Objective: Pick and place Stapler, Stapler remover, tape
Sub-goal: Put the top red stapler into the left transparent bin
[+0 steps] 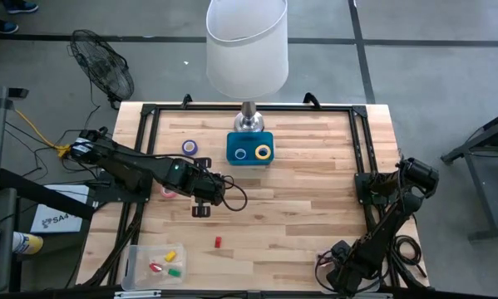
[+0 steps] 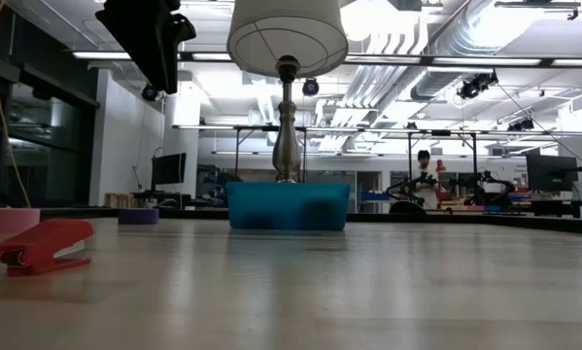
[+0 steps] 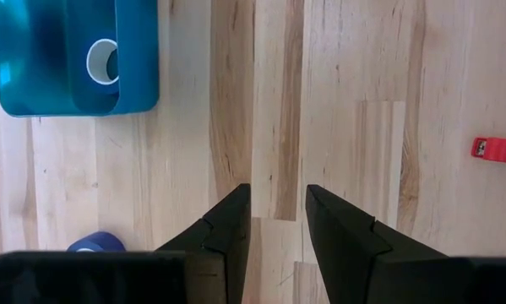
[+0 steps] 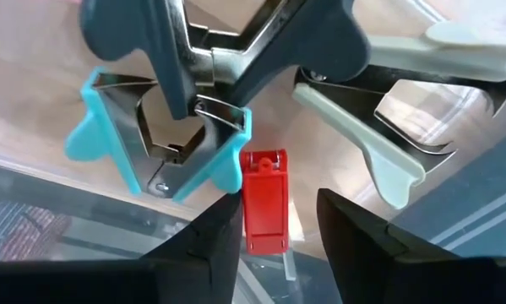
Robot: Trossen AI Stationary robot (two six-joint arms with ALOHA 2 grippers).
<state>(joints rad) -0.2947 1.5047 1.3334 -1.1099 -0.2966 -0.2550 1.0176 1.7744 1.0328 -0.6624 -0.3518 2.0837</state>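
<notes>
Stapler [image 4: 263, 203], small and red, lies near right in a clear box, just under the right gripper [image 4: 278, 201], whose jaws stand half wide on either side of it. One finger looks almost against its side and the other is apart from it. I cannot tell from the right wrist view whether they are down level with it or above it. Three removers crowd its far end: a teal remover [image 4: 117, 143] touching or nearly touching it, a dark remover [image 4: 236, 42] and a pale remover [image 4: 379, 143].

To do this well, the jaws should go down square along the stapler's long sides and close on its middle. They should keep clear of the teal remover's wing so that it is not dragged along. A lift straight up should avoid hooking the metal claws.

The left gripper [image 3: 278, 192] hangs over mid table with narrow, empty jaws. A second stapler [image 1: 217, 242] lies near centre.

The table is pale wood planks, flat and smooth. At the far centre a blue tray [image 1: 232, 141] holds a white tape [image 1: 241, 153] and a yellow tape [image 1: 263, 152], with a lamp [image 1: 247, 46] behind it. A purple tape [image 1: 189, 147] sits left of the tray, a pink tape [image 1: 167, 191] lies farther left, and another clear box [image 1: 136, 257] is at near left.

Beyond the table is an open workshop with ceiling ducts and benches, where a person [image 2: 424, 167] stands far off.
</notes>
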